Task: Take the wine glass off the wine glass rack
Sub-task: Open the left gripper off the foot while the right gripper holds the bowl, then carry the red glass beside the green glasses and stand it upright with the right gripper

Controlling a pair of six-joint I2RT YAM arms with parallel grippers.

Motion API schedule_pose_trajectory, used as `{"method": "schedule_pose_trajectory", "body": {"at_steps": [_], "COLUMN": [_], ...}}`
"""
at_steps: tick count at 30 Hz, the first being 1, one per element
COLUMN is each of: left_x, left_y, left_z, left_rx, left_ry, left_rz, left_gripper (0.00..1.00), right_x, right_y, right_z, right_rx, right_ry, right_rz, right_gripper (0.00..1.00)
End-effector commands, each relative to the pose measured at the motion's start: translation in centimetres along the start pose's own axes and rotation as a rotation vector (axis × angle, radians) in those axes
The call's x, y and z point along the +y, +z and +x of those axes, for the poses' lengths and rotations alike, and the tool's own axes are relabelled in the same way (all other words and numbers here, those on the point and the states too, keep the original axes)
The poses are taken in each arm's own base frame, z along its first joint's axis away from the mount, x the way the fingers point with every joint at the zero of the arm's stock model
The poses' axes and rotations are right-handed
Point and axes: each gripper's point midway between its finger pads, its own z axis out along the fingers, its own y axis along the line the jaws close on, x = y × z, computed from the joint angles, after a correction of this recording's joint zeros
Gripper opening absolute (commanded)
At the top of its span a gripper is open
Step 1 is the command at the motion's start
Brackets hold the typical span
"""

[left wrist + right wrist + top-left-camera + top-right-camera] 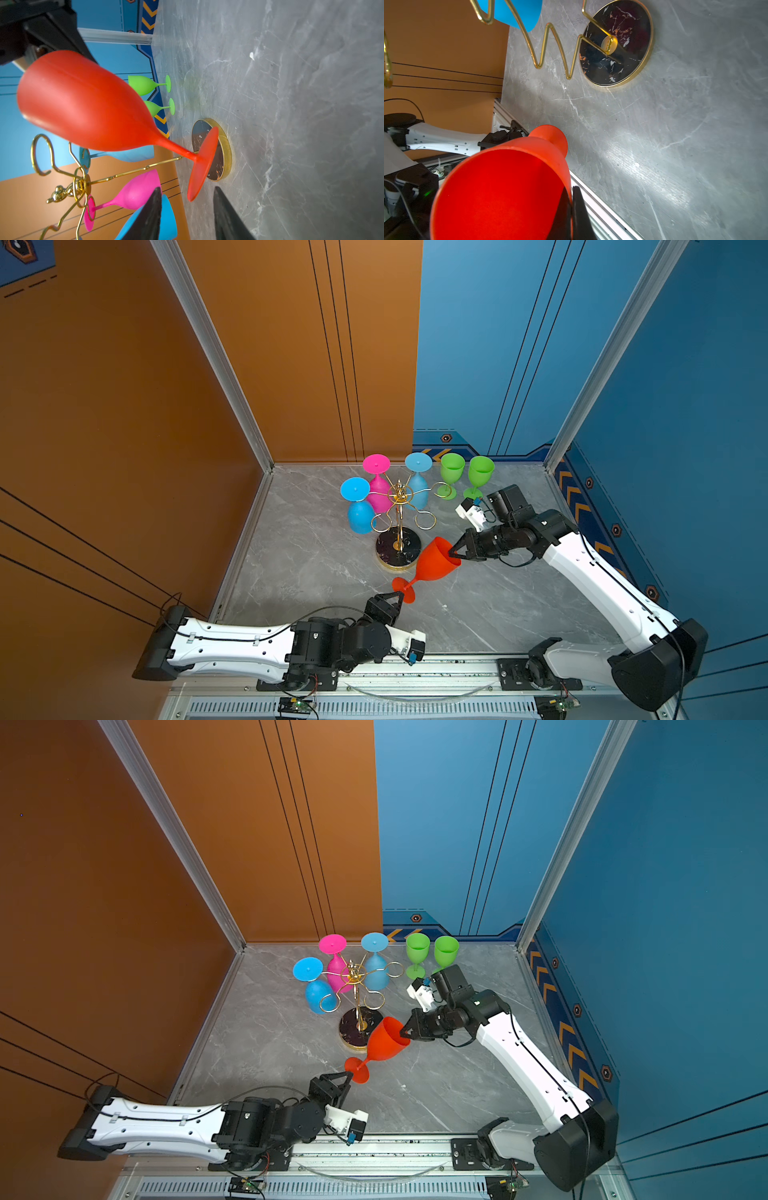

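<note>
Wine glass (436, 562), the red one, hangs tilted in the air, clear of the wine glass rack (400, 499) and just beside its base, toward the table's (478, 614) front edge. The right gripper (455, 551) is clamped on the bowl's rim; the left gripper (399, 596) stands with jaws apart around the foot. It looks like a handover. Next, the right arm must carry the glass away and set it upright. Whether the left fingers touch the foot is hard to tell.
</note>
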Motion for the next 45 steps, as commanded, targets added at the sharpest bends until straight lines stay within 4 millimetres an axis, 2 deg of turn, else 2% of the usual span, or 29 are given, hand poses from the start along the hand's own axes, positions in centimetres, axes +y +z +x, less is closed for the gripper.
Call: {"method": "schedule_pose_trajectory", "body": {"at_steps": [1, 5, 10, 14, 19, 24, 31, 39, 45], "left_x": [3.1, 4.7, 5.9, 6.3, 6.4, 6.9, 6.7, 5.7, 5.1], "left_y": [-0.3, -0.4, -0.5, -0.6, -1.1, -2.0, -3.1, -3.0, -2.3], "left_z": [-0.8, -0.1, 1.4, 3.1, 4.6, 7.0, 10.7, 13.7, 15.1], "left_rx": [-0.012, 0.043, 0.145, 0.214, 0.201, 0.177, 0.191, 0.297, 0.363], "left_ry": [-0.276, -0.462, -0.587, -0.71, -0.883, -1.047, -1.219, -1.309, -1.379], "left_rz": [-0.125, -0.187, -0.229, -0.23, -0.199, -0.214, -0.242, -0.275, -0.272], "left_gripper": [0.47, 0.52, 0.54, 0.62, 0.63, 0.65, 0.74, 0.84, 0.85], "right_x": [-1.8, -4.2, -6.2, -7.8, -9.6, -10.6, -11.9, -14.0, -15.2], "right_y": [-1.5, -2.5, -3.9, -4.8, -5.1, -4.7, -3.2, -2.0, -1.0], "right_z": [-0.7, -1.9, -3.7, -5.5, -7.5, -10.0, -14.1, -18.6, -21.1], "right_rx": [-0.054, -0.092, -0.131, -0.147, -0.136, -0.133, -0.129, -0.153, -0.173], "right_ry": [-0.036, -0.058, -0.07, -0.078, -0.101, -0.118, -0.122, -0.089, -0.074], "right_rz": [0.139, 0.306, 0.474, 0.592, 0.72, 0.785, 0.811, 0.809, 0.815], "right_gripper": [0.0, 0.0, 0.0, 0.0, 0.0, 0.0, 0.0, 0.0, 0.0]}}
